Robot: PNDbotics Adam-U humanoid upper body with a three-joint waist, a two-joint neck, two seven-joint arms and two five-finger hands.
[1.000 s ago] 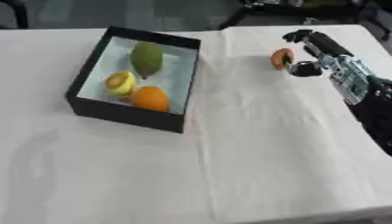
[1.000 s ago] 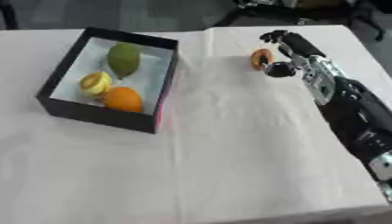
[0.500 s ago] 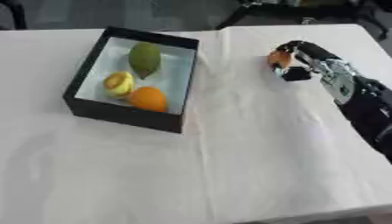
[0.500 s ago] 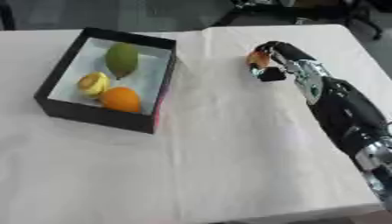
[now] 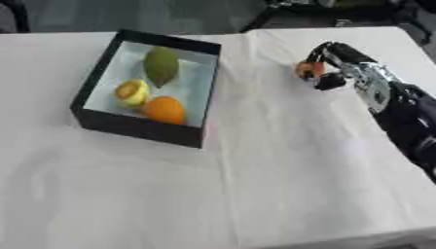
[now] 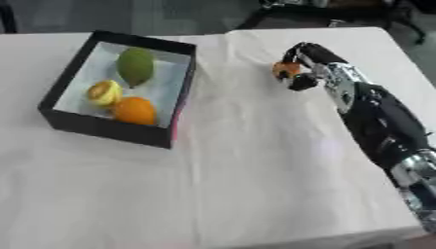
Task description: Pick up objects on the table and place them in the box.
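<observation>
A black box (image 5: pixel 100 122) with a pale floor stands on the left of the white tablecloth. Inside it lie a green fruit (image 5: pixel 161 65), a yellow halved fruit (image 5: pixel 131 92) and an orange (image 5: pixel 164 109). At the right, my right hand (image 5: pixel 336 66) has its fingers and thumb curled round a small orange fruit (image 5: pixel 306 70), which looks slightly raised above the cloth. The black and silver forearm runs off toward the lower right. My left hand shows in neither view.
The white tablecloth (image 5: pixel 255 185) covers the whole table, with a fold running down its middle. Dark chair legs (image 6: pixel 281 9) and floor lie beyond the far edge.
My right hand has closed round the small orange fruit and moved a little to the left with it. The camera has also shifted slightly.
</observation>
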